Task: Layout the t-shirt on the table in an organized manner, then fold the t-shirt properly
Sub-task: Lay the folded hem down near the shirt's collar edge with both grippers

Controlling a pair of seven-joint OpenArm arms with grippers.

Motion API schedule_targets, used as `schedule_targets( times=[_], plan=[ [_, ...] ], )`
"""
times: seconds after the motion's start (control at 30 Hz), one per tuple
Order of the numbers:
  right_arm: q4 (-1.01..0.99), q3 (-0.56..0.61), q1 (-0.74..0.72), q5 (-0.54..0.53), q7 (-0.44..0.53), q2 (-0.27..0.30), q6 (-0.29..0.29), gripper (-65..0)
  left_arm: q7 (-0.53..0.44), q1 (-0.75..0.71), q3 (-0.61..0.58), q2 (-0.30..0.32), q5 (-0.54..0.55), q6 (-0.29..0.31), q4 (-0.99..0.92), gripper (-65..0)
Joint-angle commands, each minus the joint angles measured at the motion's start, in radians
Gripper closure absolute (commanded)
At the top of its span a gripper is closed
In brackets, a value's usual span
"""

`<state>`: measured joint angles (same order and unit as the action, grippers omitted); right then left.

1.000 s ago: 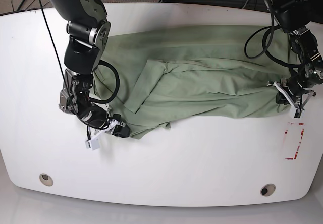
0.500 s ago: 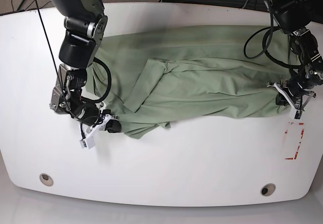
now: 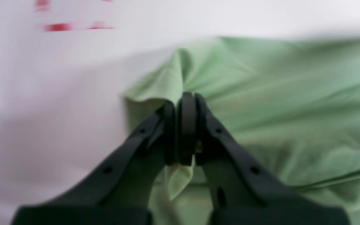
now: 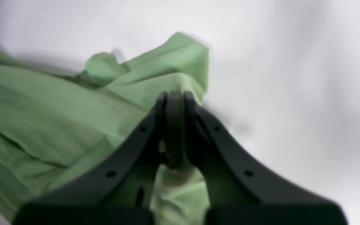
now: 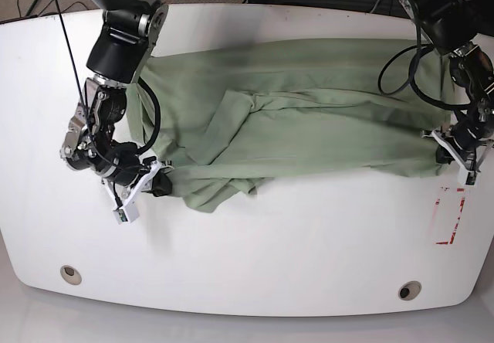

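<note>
shirt [image 5: 309,119] crumpled across tabletop [image 5: 255,266], sleeve folded over middle | my left end effector [image 3: 183,131] clamped on one edge, right end effector [image 4: 173,125] clamped on opposite edge | layout unfinished, no folds made

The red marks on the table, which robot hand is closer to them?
Left. The left end effector grips the t-shirt just above the red marks; the right end effector is far across the table.
</note>
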<state>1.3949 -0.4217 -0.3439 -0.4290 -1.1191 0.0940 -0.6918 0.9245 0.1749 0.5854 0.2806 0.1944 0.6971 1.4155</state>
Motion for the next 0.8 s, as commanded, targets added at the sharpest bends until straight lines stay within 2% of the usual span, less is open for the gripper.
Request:
schedule_targets(
  times=[0.0, 0.17, 0.57, 0.77],
  plan=[
    [0.067, -0.001, -0.008, -0.023, -0.002, 0.008, -0.006, 0.0, -0.014, 0.024, 0.003, 0.016, 0.015, 0.001, 0.041, 0.0],
    [0.139, -0.001, 0.029, -0.028, -0.031, 0.006, -0.006, 0.0, -0.014, 0.022, 0.006, 0.016, 0.015, 0.001, 0.080, 0.0],
    [0.263, -0.015, 0.139, -0.126, -0.049, 0.014, -0.006, 0.0, -0.009, 0.018, 0.009, 0.018, 0.015, 0.001, 0.153, 0.0],
    [0.320, -0.026, 0.191, -0.179, -0.055, 0.016, -0.006, 0.0, 0.069, 0.018, 0.032, 0.019, 0.015, 0.001, 0.219, 0.0]
  ],
)
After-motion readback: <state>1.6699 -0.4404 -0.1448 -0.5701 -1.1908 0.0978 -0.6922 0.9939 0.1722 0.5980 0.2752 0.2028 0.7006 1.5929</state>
